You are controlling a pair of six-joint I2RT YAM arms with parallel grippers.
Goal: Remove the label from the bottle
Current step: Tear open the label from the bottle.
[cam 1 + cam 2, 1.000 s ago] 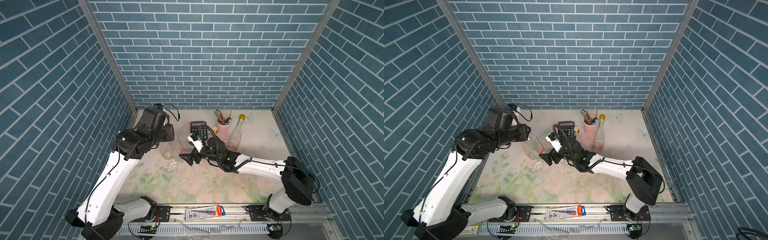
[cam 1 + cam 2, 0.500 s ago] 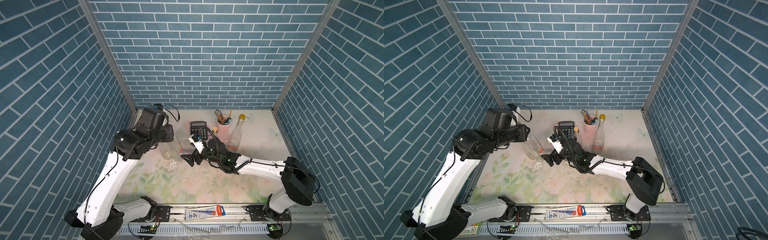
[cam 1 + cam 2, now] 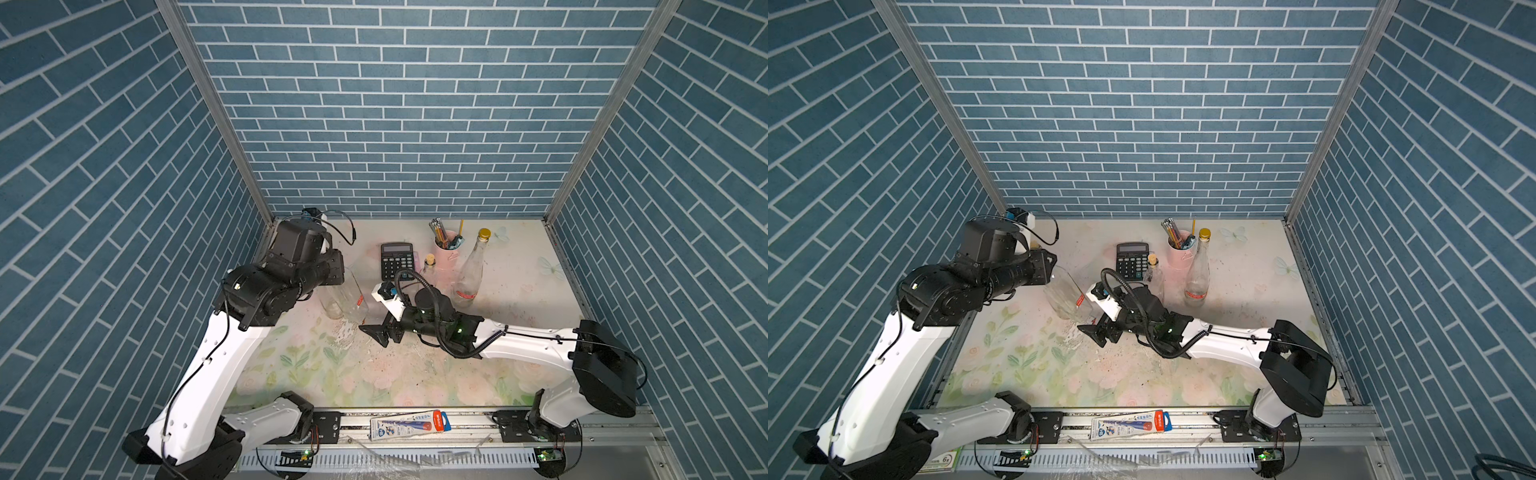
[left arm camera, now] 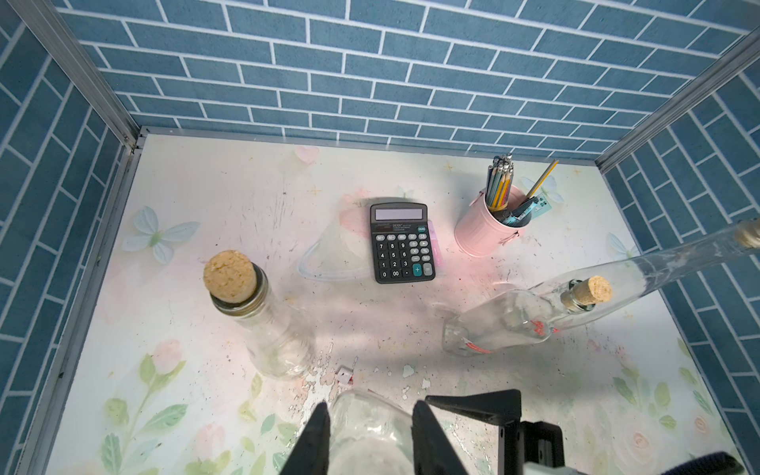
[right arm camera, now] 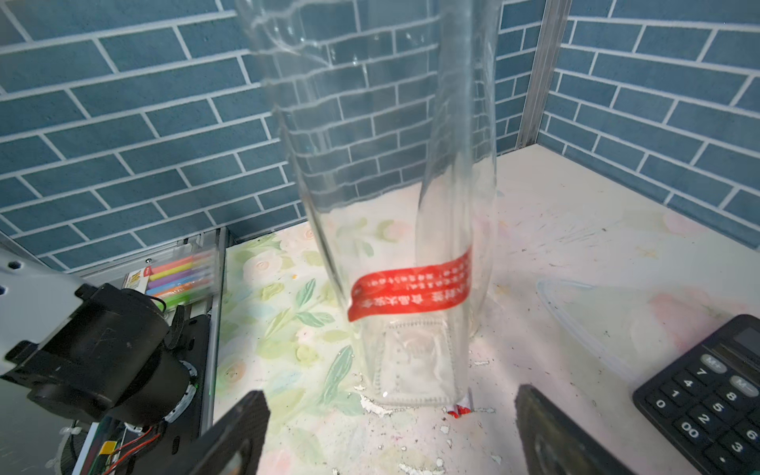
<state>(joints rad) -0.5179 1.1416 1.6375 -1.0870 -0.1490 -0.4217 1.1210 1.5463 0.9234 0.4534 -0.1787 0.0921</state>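
Brick walls (image 5: 123, 123) warp through the clear bottle (image 5: 362, 164) — its top cut off.

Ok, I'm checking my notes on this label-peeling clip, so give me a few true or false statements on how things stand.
1. The left claw is clamped on the clear glass bottle. True.
2. The right claw is shut on the red label. False: its jaws stand wide open by the bottle's base and grip nothing.
3. The red label is on the bottle, with one end seemingly lifted. True.
4. The pink pencil cup lies tipped over. False: it stands upright with pencils in it.
5. The tall gold-capped bottle stands upright. True.
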